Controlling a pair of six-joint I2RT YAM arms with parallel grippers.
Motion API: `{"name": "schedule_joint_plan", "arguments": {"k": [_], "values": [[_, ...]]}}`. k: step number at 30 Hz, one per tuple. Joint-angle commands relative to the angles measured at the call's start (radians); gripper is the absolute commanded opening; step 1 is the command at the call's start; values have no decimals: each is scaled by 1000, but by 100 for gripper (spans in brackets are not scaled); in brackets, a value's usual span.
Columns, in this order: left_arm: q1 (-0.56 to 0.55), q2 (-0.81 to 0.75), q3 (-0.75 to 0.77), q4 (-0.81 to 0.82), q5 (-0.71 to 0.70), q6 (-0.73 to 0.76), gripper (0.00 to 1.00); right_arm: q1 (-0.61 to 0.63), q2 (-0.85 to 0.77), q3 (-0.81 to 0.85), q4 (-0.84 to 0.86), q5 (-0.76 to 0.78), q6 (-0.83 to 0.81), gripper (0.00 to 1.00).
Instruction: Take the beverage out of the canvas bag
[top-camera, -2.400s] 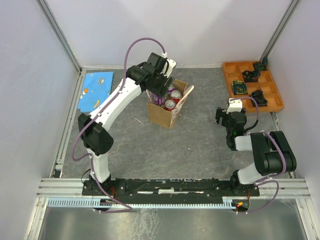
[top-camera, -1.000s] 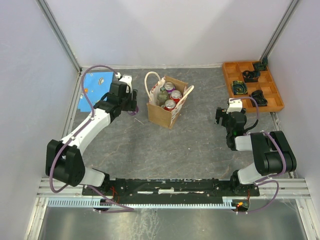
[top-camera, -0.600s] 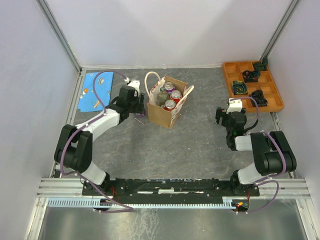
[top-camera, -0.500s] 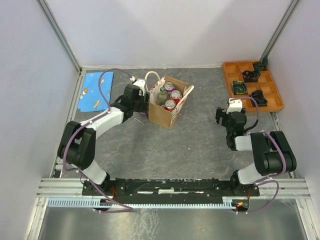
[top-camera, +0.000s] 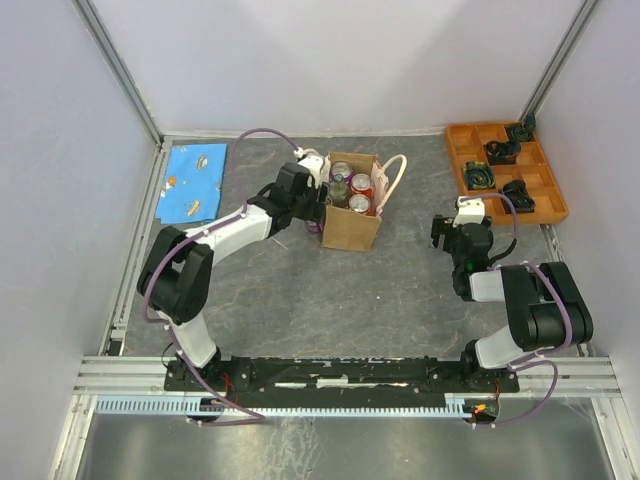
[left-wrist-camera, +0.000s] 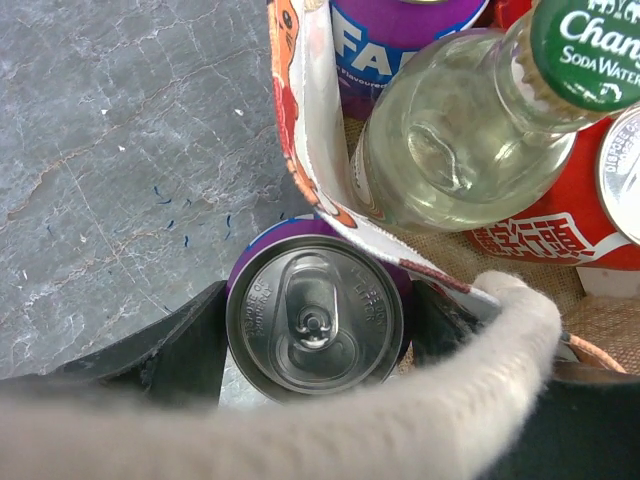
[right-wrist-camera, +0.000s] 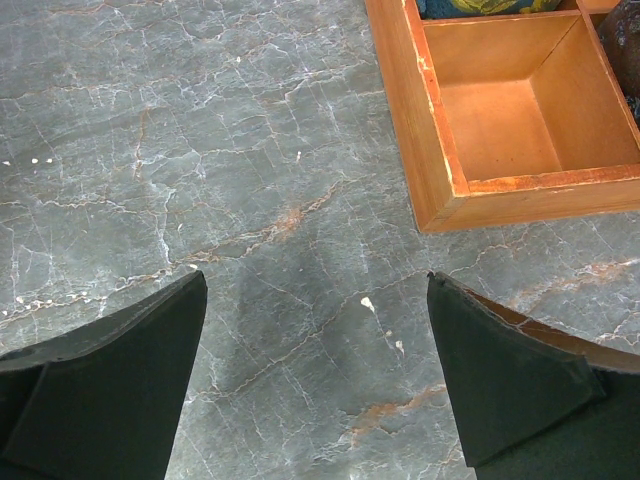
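Top external: the canvas bag (top-camera: 350, 228) is seen upright mid-table, mouth upward, with the left gripper (top-camera: 314, 222) at its left wall. Left wrist: a purple can (left-wrist-camera: 315, 320), upright with its lid upward, is clasped between the fingers (left-wrist-camera: 190, 345) just outside the bag. Right wrist: the right gripper (right-wrist-camera: 315, 285) is spread, with nothing grasped.

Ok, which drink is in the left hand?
The purple aluminium can outside the tan canvas bag, gripped by the left hand; the green-capped glass bottle and other cans sit inside.
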Motion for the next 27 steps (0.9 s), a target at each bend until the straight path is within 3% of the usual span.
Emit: {"name": "schedule_joint_plan", "arguments": {"k": [1,13,24,26,27], "values": [[-8,-11,89,49,-4,3,3,-4,1,30,25,-5,-14,99],[-2,-187,-16,-141,-219,77,3,-4,1,30,25,-5,-14,99],[48,-143,-13,-161,-254,80,3,-4,1,30,25,-5,-14,99],[51,-135,-12,-170,-259,72,9,-4,1,30,25,-5,-15,99],[53,-131,-11,-172,-259,65,16,-4,1,30,25,-5,-15,99]]}}
